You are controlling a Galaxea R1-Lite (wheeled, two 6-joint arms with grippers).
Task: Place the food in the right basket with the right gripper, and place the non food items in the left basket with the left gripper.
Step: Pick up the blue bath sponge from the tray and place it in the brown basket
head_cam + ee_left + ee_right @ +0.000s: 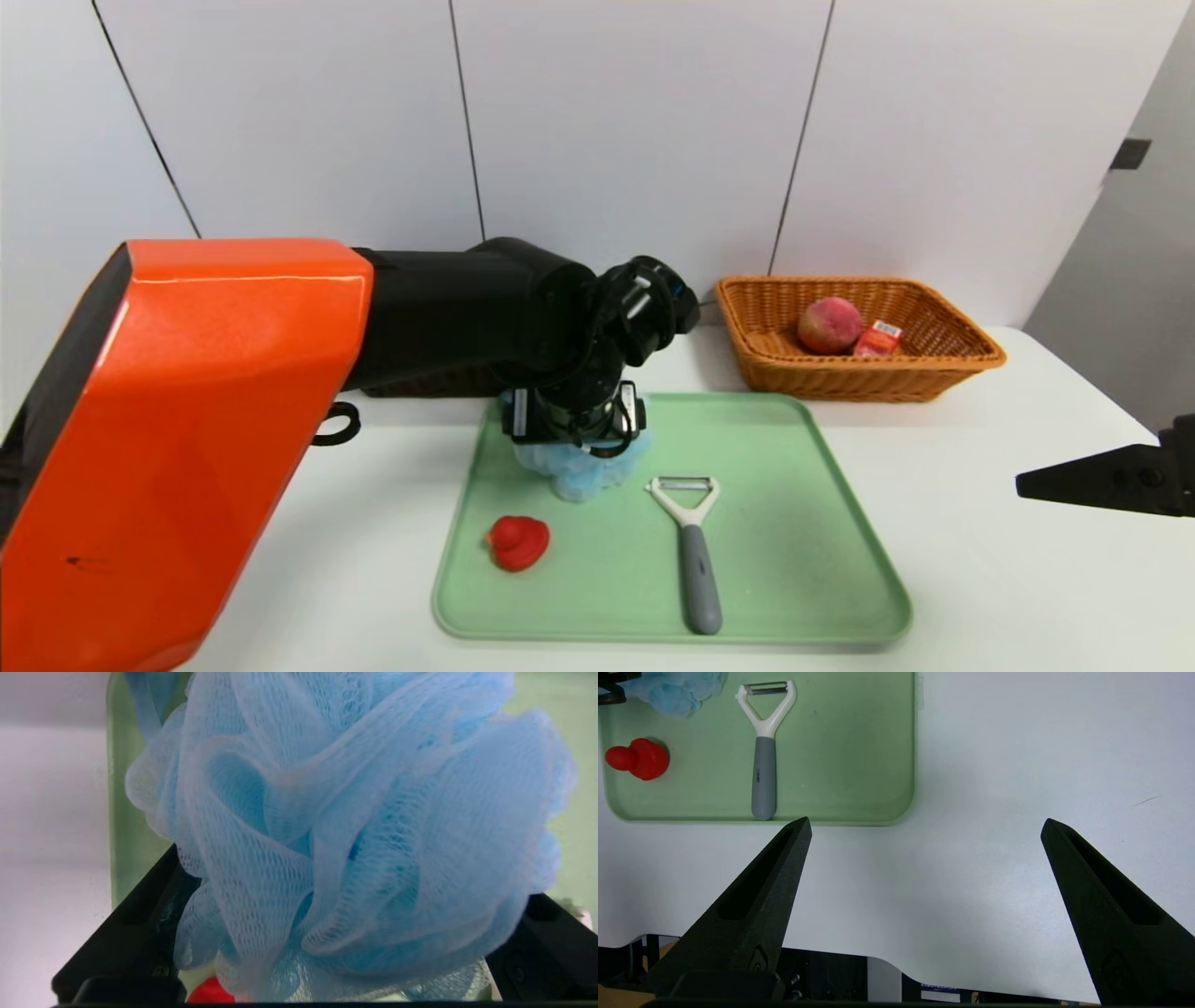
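Left gripper [576, 446] sits crowded onto the bath pouf [583, 474], red duck [518, 541] and peeler [689, 546] near beneath it; bare table [1017, 765] surrounds the wide-spread right gripper [924, 828].

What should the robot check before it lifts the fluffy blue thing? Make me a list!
1. Left gripper around the blue pouf: ok, a finger shows on each side of it.
2. Squeezed tight enough to lift: cannot tell.
3. Red duck and peeler out of the way: ok, both lie apart on the green tray.
4. Dark left basket free to reach: cannot tell, the arm hides most of it.
5. Food finished: ok, peach and red carton sit in the orange basket.
6. Right gripper clear: ok, open over bare table.
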